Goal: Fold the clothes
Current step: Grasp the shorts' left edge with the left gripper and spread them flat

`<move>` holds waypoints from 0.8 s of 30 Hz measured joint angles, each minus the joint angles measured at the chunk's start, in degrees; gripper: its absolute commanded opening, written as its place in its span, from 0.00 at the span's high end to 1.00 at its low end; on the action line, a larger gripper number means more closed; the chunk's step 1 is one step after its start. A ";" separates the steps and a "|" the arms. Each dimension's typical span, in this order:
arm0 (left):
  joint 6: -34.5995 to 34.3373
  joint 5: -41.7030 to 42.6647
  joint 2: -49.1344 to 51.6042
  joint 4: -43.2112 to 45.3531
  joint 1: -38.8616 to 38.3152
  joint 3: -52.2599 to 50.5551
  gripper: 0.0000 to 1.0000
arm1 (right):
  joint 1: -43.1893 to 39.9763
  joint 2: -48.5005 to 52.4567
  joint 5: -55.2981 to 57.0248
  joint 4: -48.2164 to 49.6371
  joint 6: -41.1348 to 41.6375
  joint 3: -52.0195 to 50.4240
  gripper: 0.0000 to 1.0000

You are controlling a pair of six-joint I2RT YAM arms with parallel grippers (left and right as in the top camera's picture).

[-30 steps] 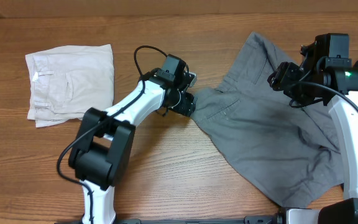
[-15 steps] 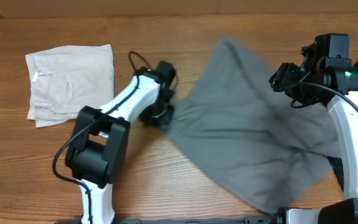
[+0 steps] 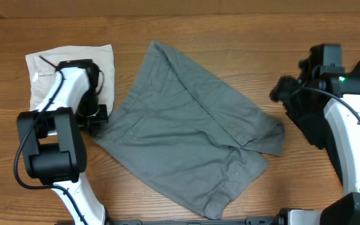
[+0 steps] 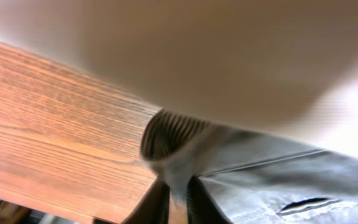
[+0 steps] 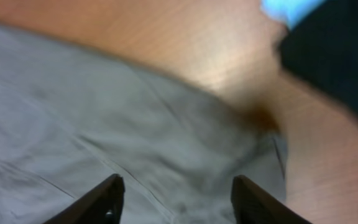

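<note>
The grey shorts point(image 3: 186, 131) lie spread across the middle of the table, rumpled at their right end. My left gripper point(image 3: 100, 120) is shut on their left corner; in the left wrist view the grey shorts point(image 4: 278, 180) bunch between the dark fingers point(image 4: 207, 208) of the left gripper point(image 4: 179, 199). Folded cream shorts point(image 3: 49, 81) lie at the far left, partly under the left arm. My right gripper point(image 3: 279, 94) hangs open over the shorts' right edge. In the right wrist view the right gripper point(image 5: 176, 199) has nothing between its fingers and the grey shorts point(image 5: 104, 124) lie below it.
A black garment point(image 3: 311, 125) lies at the right under the right arm. It shows in the right wrist view as the black garment point(image 5: 334, 68), with a light-blue piece point(image 5: 288, 7) above it. Bare wooden table point(image 3: 242, 37) runs along the back.
My left arm has swung left, dragging the grey shorts by their corner from the right side to the middle. The right gripper has stayed near the right and the shorts have slid out from under it.
</note>
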 measured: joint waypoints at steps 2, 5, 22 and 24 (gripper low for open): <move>0.20 1.29 0.00 0.02 0.74 0.00 0.73 | 0.02 0.00 -1.18 -0.83 0.33 -3.39 0.43; 0.55 2.73 0.00 0.09 0.35 0.00 0.66 | 0.22 0.00 -4.15 -1.70 0.48 -7.76 0.43; 2.93 7.54 -9.14 0.26 -2.03 0.11 0.45 | 12.83 0.00 -12.02 19.10 7.74 -26.40 0.79; 3.13 7.85 -12.20 0.28 -2.03 0.66 0.41 | 12.81 0.00 -12.02 20.11 8.61 -26.62 0.91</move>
